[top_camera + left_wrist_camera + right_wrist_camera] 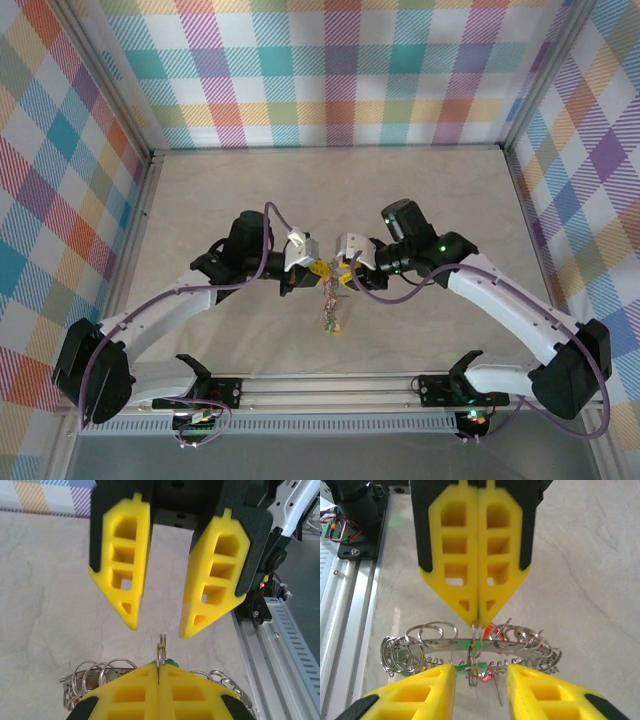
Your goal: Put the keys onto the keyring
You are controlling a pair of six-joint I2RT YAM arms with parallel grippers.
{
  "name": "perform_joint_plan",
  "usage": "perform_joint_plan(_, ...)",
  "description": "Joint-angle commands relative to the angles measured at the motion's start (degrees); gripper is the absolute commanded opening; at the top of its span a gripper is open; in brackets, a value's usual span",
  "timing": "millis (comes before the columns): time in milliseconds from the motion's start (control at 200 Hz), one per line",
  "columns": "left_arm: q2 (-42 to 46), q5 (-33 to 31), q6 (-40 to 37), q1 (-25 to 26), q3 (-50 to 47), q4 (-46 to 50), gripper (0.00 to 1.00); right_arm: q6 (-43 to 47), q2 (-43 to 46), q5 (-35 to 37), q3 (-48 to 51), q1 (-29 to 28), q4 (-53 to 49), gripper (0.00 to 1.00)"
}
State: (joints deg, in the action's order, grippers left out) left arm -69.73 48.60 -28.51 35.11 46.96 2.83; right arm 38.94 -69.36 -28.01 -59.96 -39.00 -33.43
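Keyring (476, 652), fringed with small rings (445, 643), pinched by left gripper (478, 617), jaws pressed together; right gripper (480, 669) facing keyring, jaws spread, empty; task seemingly near done.

Plaid-walled cell around a pale bench

A beige, faintly marbled bench (330, 190) is boxed in on three sides by walls (330, 70) printed with pastel plaid in pink, teal, yellow, orange and purple. Silver metal posts (105, 80) stand at the back corners, and a metal rail (330, 384) runs along the near edge. The light is soft and even, the shadows faint.
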Motion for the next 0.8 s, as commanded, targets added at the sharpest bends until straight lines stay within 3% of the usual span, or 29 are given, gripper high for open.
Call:
perform_joint_plan(0, 1.7, 2.7, 1.4, 0.2, -0.2, -4.6, 0.00, -1.6, 2.4, -3.4, 1.7, 0.2, 2.2, 0.31)
perform_joint_plan(260, 1.4, 4.1, 3.0, 0.2, 0.0, -6.5, 0.00, -2.5, 1.0, -5.3, 1.9, 0.1, 3.5, 0.22)
perform_joint_plan(795, 0.6, 3.4, 11.3, 0.1, -3.1, -18.2, 0.00, -6.0, -1.7, -9.5, 2.3, 0.2, 10.9, 0.16)
